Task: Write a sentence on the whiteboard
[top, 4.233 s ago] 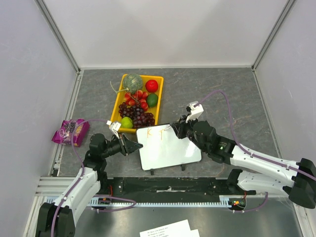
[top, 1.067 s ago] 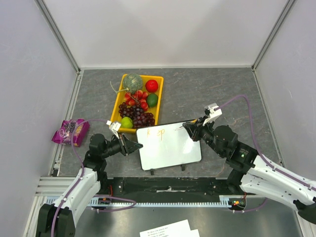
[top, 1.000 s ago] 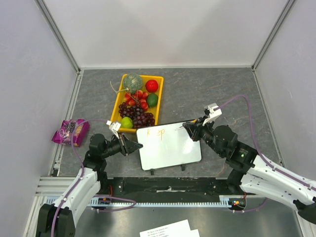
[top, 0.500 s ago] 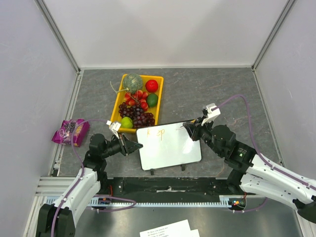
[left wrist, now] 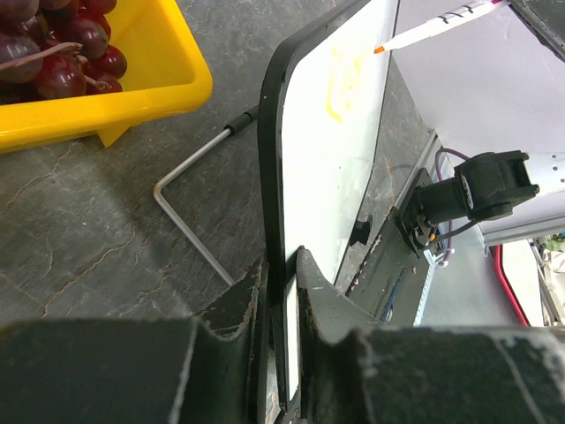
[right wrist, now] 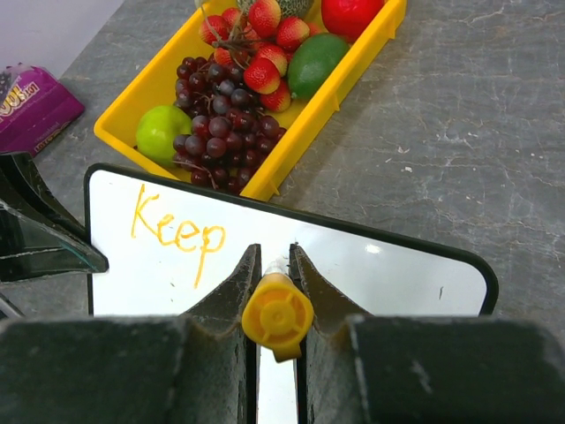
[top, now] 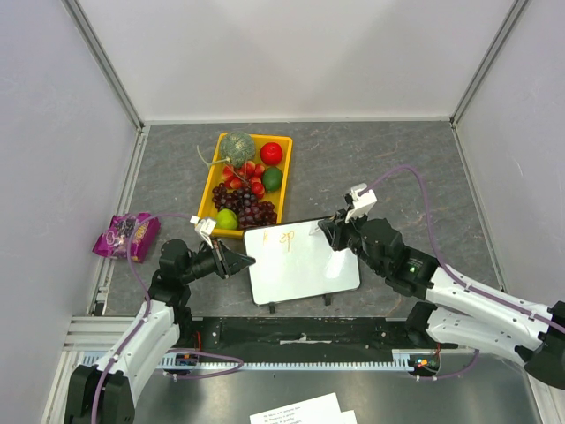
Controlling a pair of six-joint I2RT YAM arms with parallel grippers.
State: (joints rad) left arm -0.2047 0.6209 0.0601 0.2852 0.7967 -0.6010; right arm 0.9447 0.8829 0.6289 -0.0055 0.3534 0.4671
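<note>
Grey, stone-patterned tabletop (top: 388, 168) fills the overhead view, closed in by plain pale walls with metal posts at the corners. A glossy whiteboard (top: 305, 269) with a thin dark frame and rounded corners lies near the front edge, just in front of a yellow plastic tray (top: 209, 187) of fruit. The left gripper (top: 237, 261) is at its left edge and the right gripper (top: 328, 231) at its upper right corner. The sentence (top: 284, 238) shows only as small orange marks, too small to read here. A purple packet (top: 128, 235) lies at the far left. Printed paper sheets (top: 300, 411) are cut off by the bottom edge.

From the left wrist, the pincer is pressed together on the board's dark edge, one finger (left wrist: 252, 296) on each side. The board is seen edge-on, so the writing is a blurred orange smear. A bent wire stand (left wrist: 190, 221) rests on the stone behind it. The thin marker (left wrist: 433, 25) points its orange tip at the board, its far end cut off.

From the right wrist, the jaws pinch the marker, whose round yellow end faces the lens and hides its tip. On the board's upper left the word "Keep" is plain in orange. Behind it, grapes (right wrist: 216, 124) and strawberries (right wrist: 265, 62) sit in the tray.
</note>
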